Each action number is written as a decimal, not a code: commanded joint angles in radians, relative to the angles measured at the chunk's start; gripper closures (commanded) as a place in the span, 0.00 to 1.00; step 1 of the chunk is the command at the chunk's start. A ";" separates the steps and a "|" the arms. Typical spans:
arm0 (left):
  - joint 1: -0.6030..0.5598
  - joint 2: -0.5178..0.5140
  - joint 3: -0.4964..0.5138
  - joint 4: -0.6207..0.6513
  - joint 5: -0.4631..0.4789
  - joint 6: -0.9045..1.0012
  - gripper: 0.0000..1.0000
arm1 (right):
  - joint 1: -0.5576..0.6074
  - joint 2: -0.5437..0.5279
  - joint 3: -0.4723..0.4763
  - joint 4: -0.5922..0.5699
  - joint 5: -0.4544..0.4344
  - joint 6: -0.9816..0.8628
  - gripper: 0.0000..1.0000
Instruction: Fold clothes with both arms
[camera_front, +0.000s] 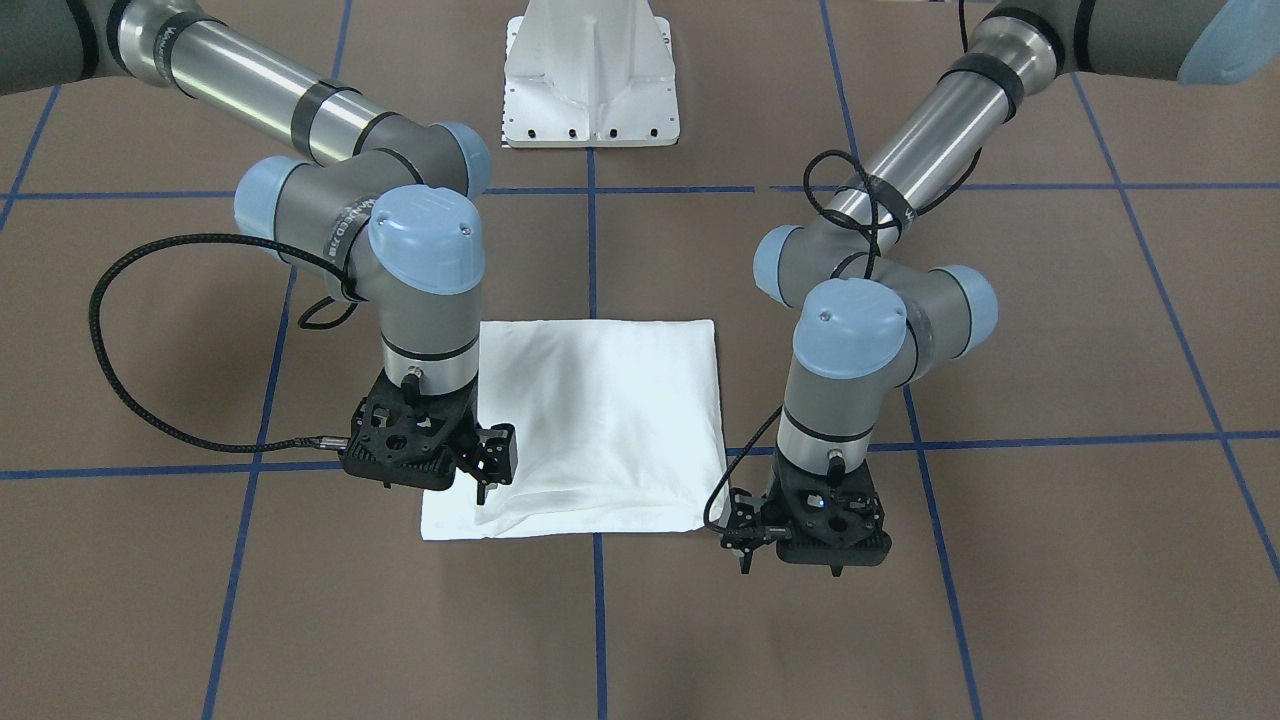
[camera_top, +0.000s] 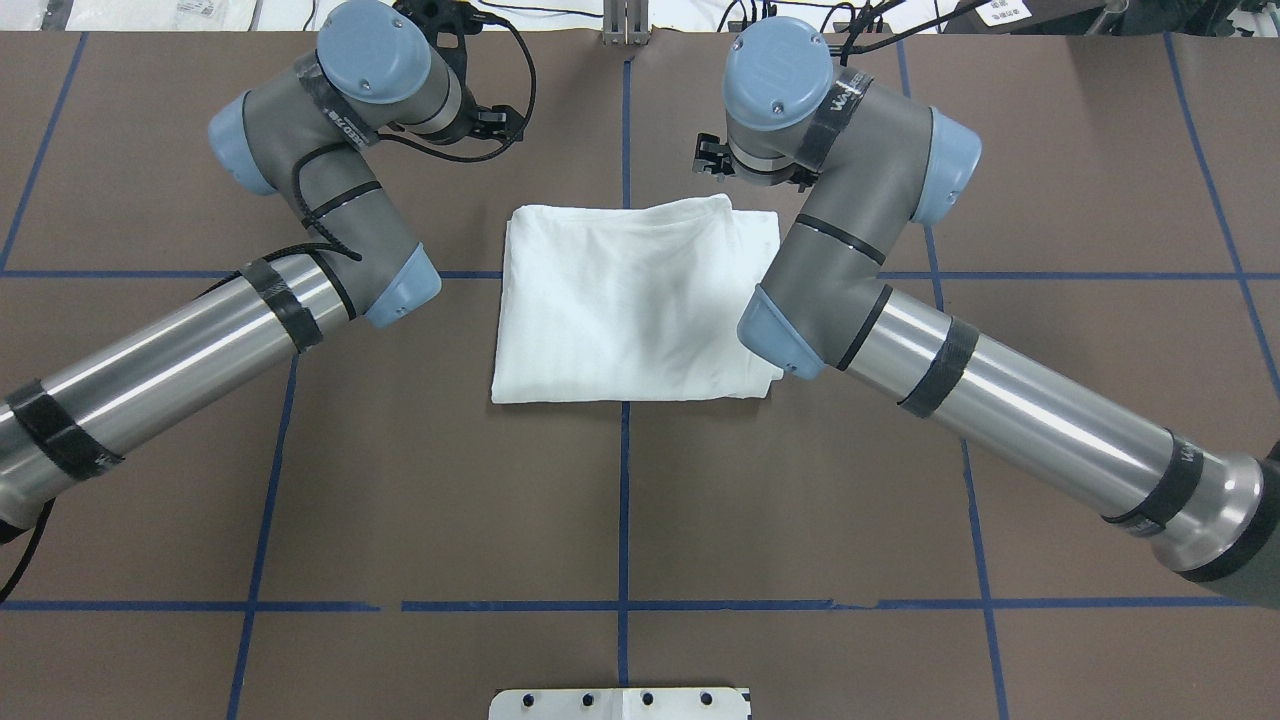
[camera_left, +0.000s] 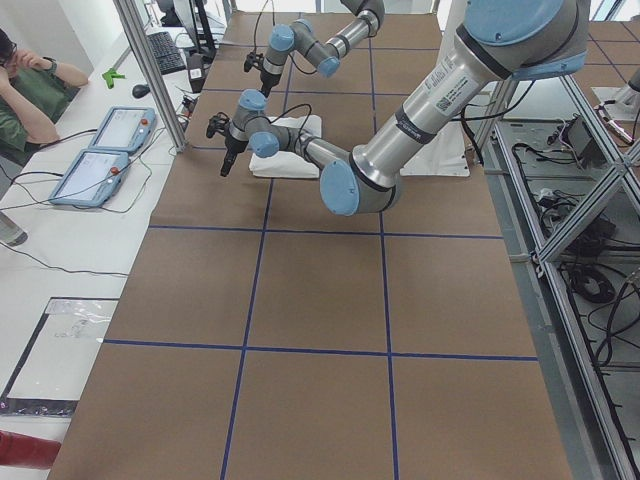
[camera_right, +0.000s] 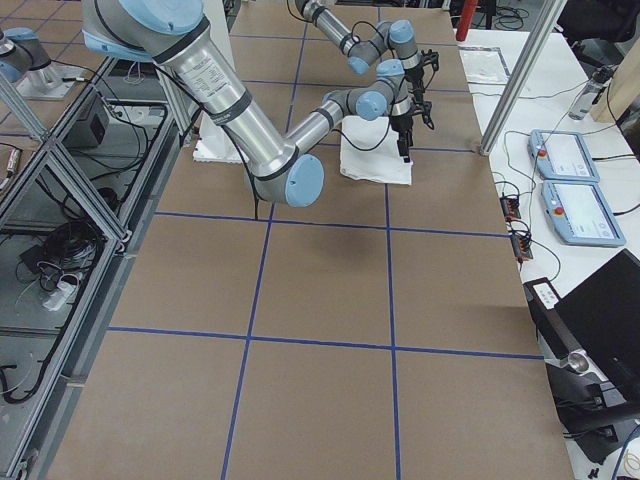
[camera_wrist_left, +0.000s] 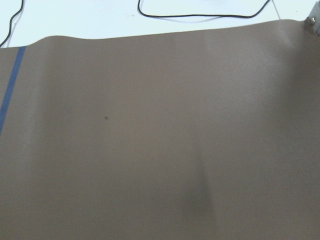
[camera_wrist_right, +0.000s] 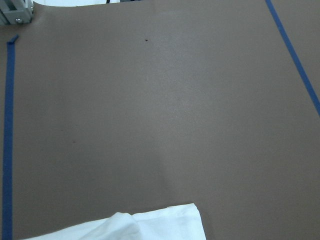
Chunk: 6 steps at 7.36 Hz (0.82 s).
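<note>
White shirt (camera_front: 600, 420), folded into a rectangle, lay flat at the centre of the front-facing frame on the brown table (camera_front: 1050, 600), across a blue tape line (camera_front: 598, 620). Over its lower-left corner stood the right gripper (camera_front: 487, 468); just off its lower-right corner, the left gripper (camera_front: 745, 535). Finger spread of either was wide.

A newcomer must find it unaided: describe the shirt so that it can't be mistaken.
Start from the brown table crossed by blue tape lines. Near its middle, between the left gripper and the right gripper, lies the shirt. Unlike the white metal pedestal, it is soft cloth, folded into a flat, nearly square packet.
</note>
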 joint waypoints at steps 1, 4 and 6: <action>-0.022 0.138 -0.355 0.243 -0.076 0.137 0.00 | 0.078 -0.111 0.130 -0.025 0.130 -0.165 0.00; -0.162 0.348 -0.706 0.484 -0.186 0.467 0.00 | 0.219 -0.332 0.470 -0.275 0.254 -0.521 0.00; -0.383 0.520 -0.742 0.487 -0.340 0.822 0.00 | 0.428 -0.554 0.551 -0.278 0.412 -0.868 0.00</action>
